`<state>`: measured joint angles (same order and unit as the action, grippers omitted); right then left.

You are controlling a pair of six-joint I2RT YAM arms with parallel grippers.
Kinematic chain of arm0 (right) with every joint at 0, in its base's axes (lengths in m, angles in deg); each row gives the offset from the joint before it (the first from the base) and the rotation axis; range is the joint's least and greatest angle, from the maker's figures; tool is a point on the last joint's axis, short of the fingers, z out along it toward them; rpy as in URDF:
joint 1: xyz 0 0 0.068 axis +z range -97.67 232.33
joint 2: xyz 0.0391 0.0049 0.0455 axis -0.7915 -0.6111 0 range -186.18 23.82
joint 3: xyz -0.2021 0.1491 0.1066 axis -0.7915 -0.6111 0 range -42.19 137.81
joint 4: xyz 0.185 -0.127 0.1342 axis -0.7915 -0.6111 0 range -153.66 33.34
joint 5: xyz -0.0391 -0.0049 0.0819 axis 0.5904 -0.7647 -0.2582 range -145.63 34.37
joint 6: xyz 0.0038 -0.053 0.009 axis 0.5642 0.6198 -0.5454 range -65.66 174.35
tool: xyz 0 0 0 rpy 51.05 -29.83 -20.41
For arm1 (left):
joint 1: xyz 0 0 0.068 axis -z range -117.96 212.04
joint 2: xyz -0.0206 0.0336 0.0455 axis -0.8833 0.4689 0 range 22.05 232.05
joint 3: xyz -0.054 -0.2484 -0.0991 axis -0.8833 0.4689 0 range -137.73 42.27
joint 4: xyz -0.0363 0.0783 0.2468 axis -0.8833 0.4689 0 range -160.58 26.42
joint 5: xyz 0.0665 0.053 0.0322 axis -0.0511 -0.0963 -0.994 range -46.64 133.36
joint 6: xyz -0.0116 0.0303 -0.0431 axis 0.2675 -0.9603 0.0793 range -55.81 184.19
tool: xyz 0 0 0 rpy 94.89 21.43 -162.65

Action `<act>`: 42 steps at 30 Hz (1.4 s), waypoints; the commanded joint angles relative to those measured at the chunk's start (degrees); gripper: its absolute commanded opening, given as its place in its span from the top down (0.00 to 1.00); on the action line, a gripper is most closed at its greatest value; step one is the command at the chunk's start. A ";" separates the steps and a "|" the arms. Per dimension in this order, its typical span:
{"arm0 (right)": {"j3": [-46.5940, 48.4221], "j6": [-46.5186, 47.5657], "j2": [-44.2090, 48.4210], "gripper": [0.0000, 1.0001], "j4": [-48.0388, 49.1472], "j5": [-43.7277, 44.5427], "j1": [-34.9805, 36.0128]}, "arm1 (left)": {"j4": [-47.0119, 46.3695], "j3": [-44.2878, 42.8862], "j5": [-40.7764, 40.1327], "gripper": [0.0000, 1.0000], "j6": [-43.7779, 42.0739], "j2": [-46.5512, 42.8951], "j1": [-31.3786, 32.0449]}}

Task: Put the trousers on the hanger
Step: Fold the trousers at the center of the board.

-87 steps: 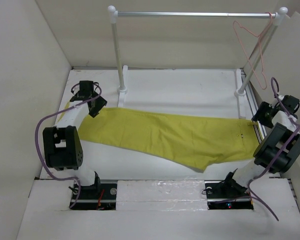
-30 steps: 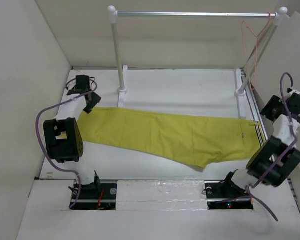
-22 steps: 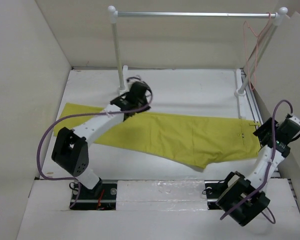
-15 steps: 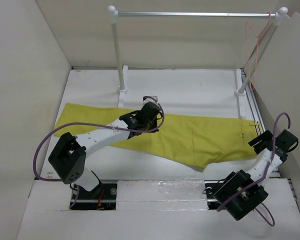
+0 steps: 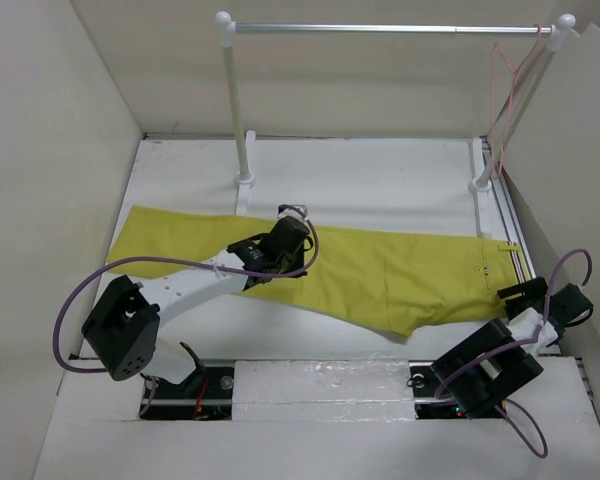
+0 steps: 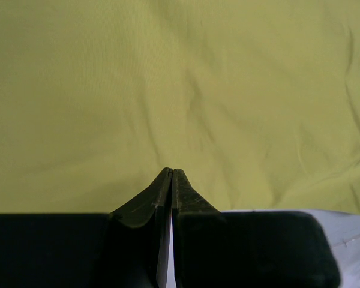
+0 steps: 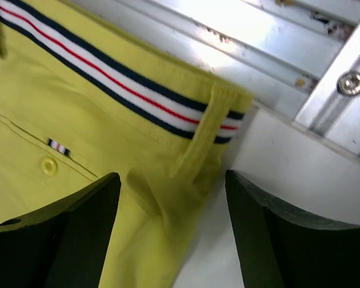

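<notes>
Trousers, one pair, lie flat; one hanger hangs; left gripper closed, right gripper spread wide.

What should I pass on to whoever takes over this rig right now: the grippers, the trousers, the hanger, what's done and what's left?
Left gripper: fingers shut with nothing between them, over the leg part of the trousers.
Right gripper: open, fingers spread above the waistband corner by a belt loop, gripping nothing.
Trousers: flat across the table, waistband toward the right arm.
Hanger: bare, hooked at the right end of the rail.
Done: nothing on the hanger yet.
Left: grasp the trousers, bring them to the hanger and drape them over it.
</notes>
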<state>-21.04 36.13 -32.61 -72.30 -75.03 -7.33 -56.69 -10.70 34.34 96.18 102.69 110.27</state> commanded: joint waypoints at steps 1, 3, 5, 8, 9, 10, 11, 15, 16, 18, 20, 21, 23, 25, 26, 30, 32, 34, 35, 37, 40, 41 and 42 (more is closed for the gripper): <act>-1.90 -4.01 -2.63 0.23 9.66 -0.92 -0.89 | -1.23 0.76 0.67 1.00 -0.17 -1.45 -0.15; -2.25 -4.54 -4.47 0.23 12.98 -0.55 -0.90 | -0.80 0.68 0.76 1.00 0.09 -1.10 -0.15; -2.42 -5.25 -5.62 0.23 15.01 0.06 -0.90 | -0.62 0.68 0.49 1.00 0.27 -1.01 -0.15; -1.38 -5.25 -9.66 0.23 17.57 -0.90 -0.90 | -0.09 1.03 0.23 1.00 0.71 -1.10 -0.15; -1.11 -4.55 -10.98 0.24 18.01 -1.34 -0.90 | 0.17 0.94 0.14 1.00 0.79 -0.93 -0.15; -0.24 -4.28 -13.16 0.25 17.40 -1.78 -0.90 | 0.43 1.11 0.05 1.00 0.97 -0.75 -0.15; 0.12 -4.54 -13.62 0.26 17.22 -1.44 -0.90 | 0.52 1.29 -0.04 1.00 0.97 -0.75 -0.15; 0.56 -1.93 -11.00 0.79 17.66 -2.20 -0.38 | 2.37 0.77 -3.37 1.00 1.24 -0.22 -0.15; 1.00 -1.91 -10.12 0.79 17.66 -2.22 -0.37 | 2.37 0.76 -3.38 1.00 1.24 -0.22 -0.15; 2.76 0.37 -7.21 0.97 15.91 -4.07 1.04 | 2.81 -0.11 -3.99 1.00 1.24 0.04 -0.15; 6.16 2.21 -1.27 1.00 11.27 -5.65 6.53 | 2.55 -0.47 -4.17 1.00 1.41 0.65 -0.15; 7.84 2.57 1.29 1.00 8.90 -5.22 8.75 | 2.28 -0.82 -4.17 1.00 1.50 0.92 -0.15; 11.70 1.44 8.39 1.00 4.24 -2.76 17.24 | 2.11 -0.99 -4.34 1.00 1.41 2.32 -0.15; 14.26 -0.14 12.63 1.00 1.77 0.48 23.50 | 2.19 -0.99 -4.87 1.00 1.50 3.99 -0.15; 15.49 -2.24 16.40 1.00 0.53 2.24 30.93 | 2.28 -0.99 -4.87 1.00 1.32 4.52 -0.15; 27.06 -2.88 19.33 1.00 -6.14 14.98 49.21 | 0.88 0.14 -1.45 1.00 1.41 6.19 -0.15; 31.13 -2.09 18.46 1.00 -9.92 22.63 56.37 | 0.09 0.32 0.39 1.00 1.67 6.81 0.46; 35.69 -2.08 16.09 1.00 -11.42 27.71 66.39 | -0.79 0.32 1.89 1.00 2.11 7.60 0.99; 37.20 -2.08 15.12 1.00 -11.95 29.23 69.65 | -1.06 0.41 2.07 1.00 2.11 7.95 1.95; 41.66 -2.26 12.84 1.00 -12.40 36.92 79.02 | -0.27 0.24 1.37 1.00 2.29 9.35 2.74; 47.21 -0.33 8.90 1.00 -12.75 43.28 85.48 | -0.79 0.94 1.46 1.00 2.38 10.15 4.06; 51.50 1.33 7.74 1.00 -13.62 43.57 85.50 | -1.49 1.29 1.54 1.00 2.29 10.24 4.76; 53.45 2.04 6.69 1.00 -13.72 43.39 85.50 | -2.19 1.64 1.63 1.00 2.55 10.32 5.38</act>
<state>24.07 35.73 -24.71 -87.71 -40.34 77.08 -57.06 -9.87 35.41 97.97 113.16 114.24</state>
